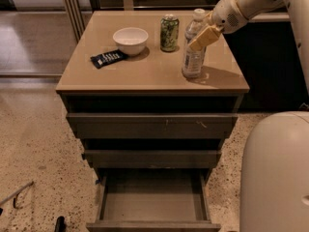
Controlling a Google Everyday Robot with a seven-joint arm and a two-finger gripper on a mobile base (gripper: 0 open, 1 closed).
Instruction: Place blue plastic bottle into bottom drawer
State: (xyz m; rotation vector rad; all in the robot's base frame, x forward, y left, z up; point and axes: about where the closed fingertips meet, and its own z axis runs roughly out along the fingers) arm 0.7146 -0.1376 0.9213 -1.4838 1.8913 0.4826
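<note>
The blue plastic bottle (192,62), clear with a white cap, stands upright on the right side of the cabinet top (145,76). My gripper (203,36) comes in from the upper right and sits at the bottle's upper part, against its right side, covering part of the label. The bottom drawer (152,204) is pulled open at floor level, and its plain grey inside holds nothing.
A green patterned can (169,33) stands just left of the bottle. A white bowl (130,40) and a dark snack packet (109,58) lie further left. Two upper drawers (152,125) are pushed in. My white body (275,173) fills the lower right.
</note>
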